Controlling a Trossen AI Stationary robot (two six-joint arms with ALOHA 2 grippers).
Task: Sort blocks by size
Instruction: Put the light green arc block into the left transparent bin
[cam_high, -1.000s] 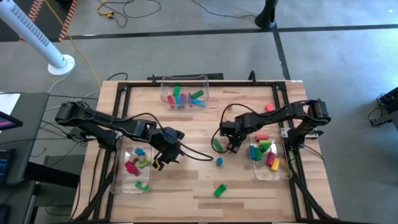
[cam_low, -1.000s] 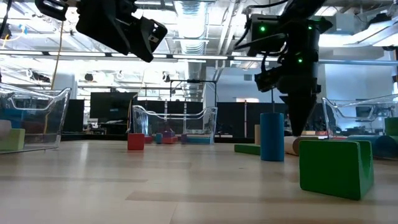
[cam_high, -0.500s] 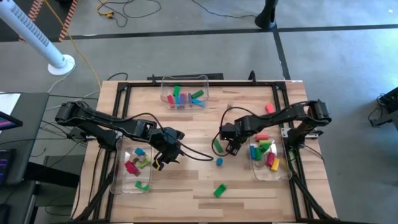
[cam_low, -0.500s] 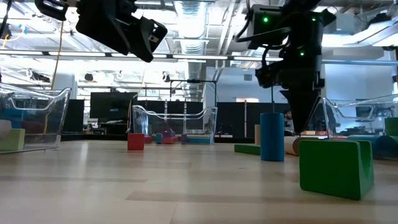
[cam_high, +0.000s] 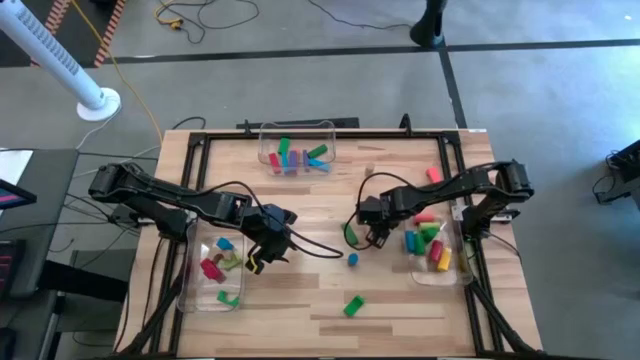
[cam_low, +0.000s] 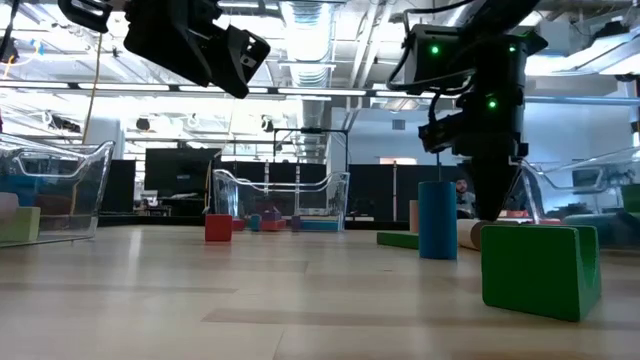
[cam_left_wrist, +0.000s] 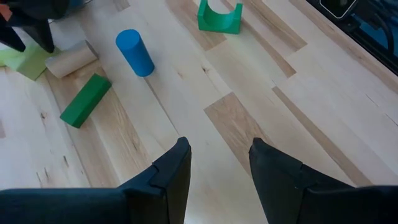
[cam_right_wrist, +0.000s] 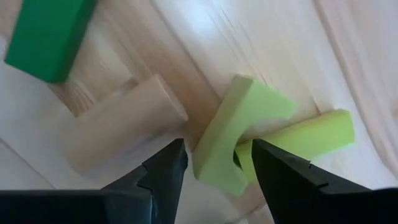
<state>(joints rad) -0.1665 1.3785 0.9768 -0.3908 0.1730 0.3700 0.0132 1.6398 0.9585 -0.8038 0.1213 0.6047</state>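
Pale-green arch block (cam_right_wrist: 239, 134) is seen between the parted fingers of the right gripper (cam_right_wrist: 214, 163), near the table's middle right; the jaws stand apart around it and whether the fingers touch it cannot be told. A tan wooden cylinder (cam_right_wrist: 124, 134) and a dark-green bar (cam_right_wrist: 46, 34) lie just beside it. The left gripper (cam_left_wrist: 217, 165) hangs over bare butcher-block tabletop (cam_left_wrist: 298, 106), jaws partly open and empty. A blue cylinder (cam_left_wrist: 135, 52) and a green arch block (cam_left_wrist: 220, 16) are noted loose on the table. Most remaining blocks are held in three clear plastic bins: far (cam_high: 325, 131), left (cam_high: 192, 296) and right (cam_high: 440, 281).
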